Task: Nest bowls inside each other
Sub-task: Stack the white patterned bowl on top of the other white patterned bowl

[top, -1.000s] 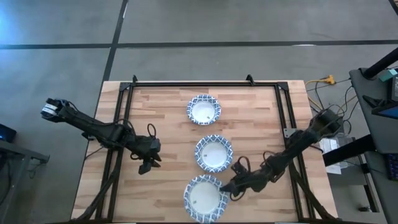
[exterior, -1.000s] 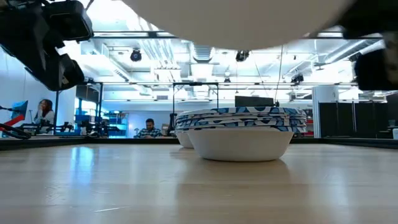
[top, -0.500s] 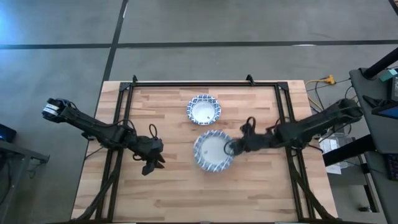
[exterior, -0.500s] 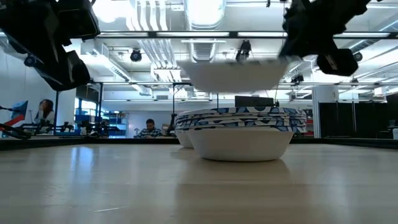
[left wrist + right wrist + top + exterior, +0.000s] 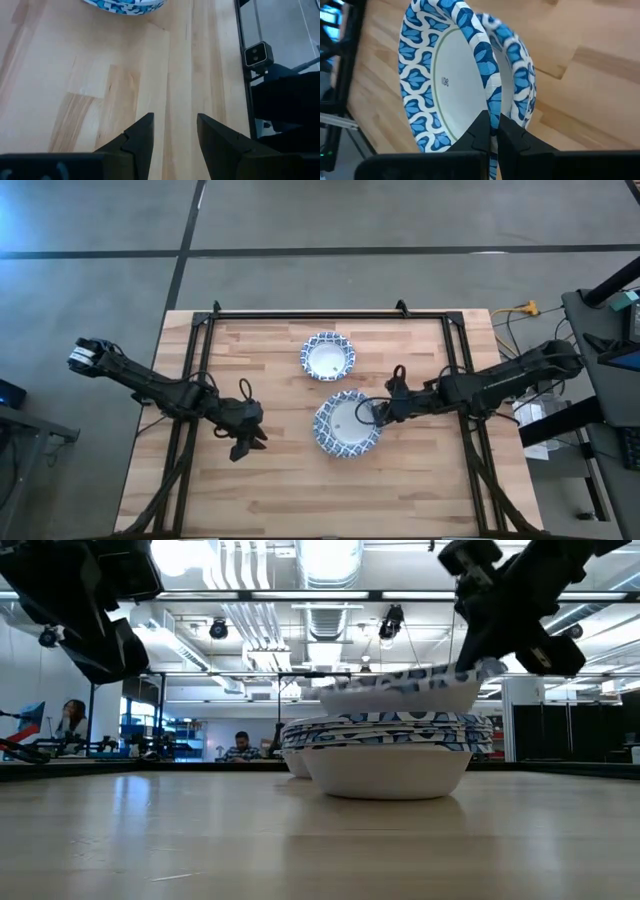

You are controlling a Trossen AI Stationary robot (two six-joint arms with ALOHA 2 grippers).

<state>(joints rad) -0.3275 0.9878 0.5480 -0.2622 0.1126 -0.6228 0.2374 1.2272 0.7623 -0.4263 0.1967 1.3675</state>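
The right gripper (image 5: 492, 131) is clamped on the rim of a bowl (image 5: 340, 418) and holds it tilted just above the stack (image 5: 385, 755) at mid-table. To do this well, level the bowl, centre it over the stack, then let go low. Another bowl (image 5: 327, 356) sits farther back. The left gripper (image 5: 172, 135) waits beside, fingers apart.

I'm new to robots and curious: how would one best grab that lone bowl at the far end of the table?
By its rim. The far bowl sits upright and open, apart from the stack, so a tool could probably come down from above and pinch the thin patterned edge, as the right tool pinches its bowl. The right-hand rim seems the easiest side.
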